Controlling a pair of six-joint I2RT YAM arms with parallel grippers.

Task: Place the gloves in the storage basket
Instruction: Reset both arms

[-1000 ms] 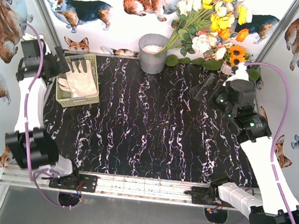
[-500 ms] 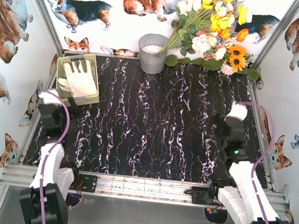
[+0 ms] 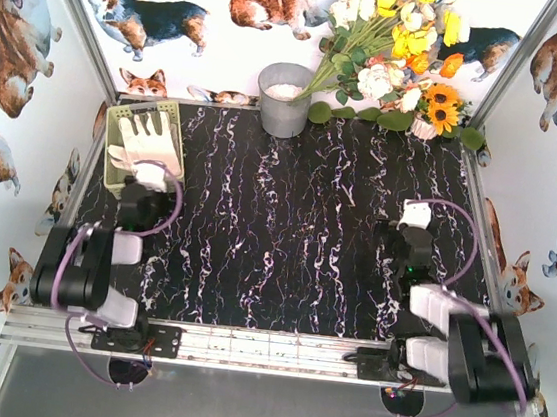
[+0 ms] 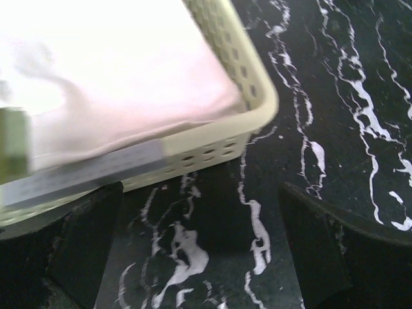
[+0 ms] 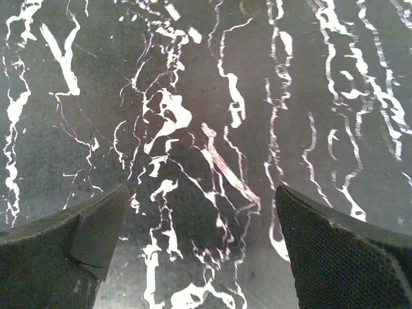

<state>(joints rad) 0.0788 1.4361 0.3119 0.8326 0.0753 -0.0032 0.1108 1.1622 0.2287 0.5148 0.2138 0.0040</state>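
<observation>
Fingers point(image 4: 77, 244) of the left gripper point(image 4: 199, 257) stand spread as wide as they go and hold nothing; only the black marbled table point(image 4: 335, 96) lies between them. Just beyond those fingertips, up and toward the left finger, sits the near corner of the storage basket point(image 4: 257, 84), its pale slotted wall close to the fingers but not touching them. Inside it, farther out again, the gloves point(image 4: 129, 77) lie as a soft pinkish-white heap that fills the basket to its rim, just as they did a moment ago, when the jaws already stood open. The right gripper point(image 5: 203, 257) is just as wide open and just as empty, its fingers framing bare veined tabletop, with no glove near them in the wrist view. From above, no glove shows loose on the table, so the task looks finished or very nearly so. Both arms sit folded low near their bases, a pose that seems meant to keep them off the work. Well beyond either gripper, at the far edge, stand a grey bucket point(image 3: 284, 98) and a bunch of flowers point(image 3: 397, 51), neither involved.
</observation>
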